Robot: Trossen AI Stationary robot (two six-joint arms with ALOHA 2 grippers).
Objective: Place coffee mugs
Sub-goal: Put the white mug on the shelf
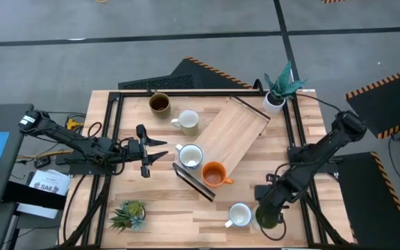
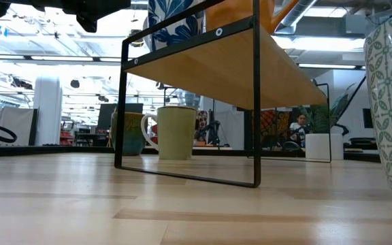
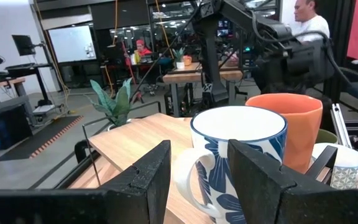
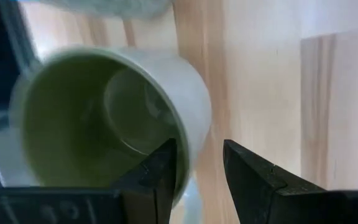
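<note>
My left gripper is open and level. Its fingers stand just short of the handle of a white mug with blue leaves, without touching. That mug and the orange mug stand on the near-left end of the wooden shelf. My right gripper is open over the olive green mug, one finger above its hollow and one outside its wall. A white mug stands beside it. The dark brown mug and a pale mug stand at the far left.
A white pot with tall teal leaves is at the far right corner and a spiky green plant at the near left. The shelf's black metal frame stands raised on the table. People show in the room beyond.
</note>
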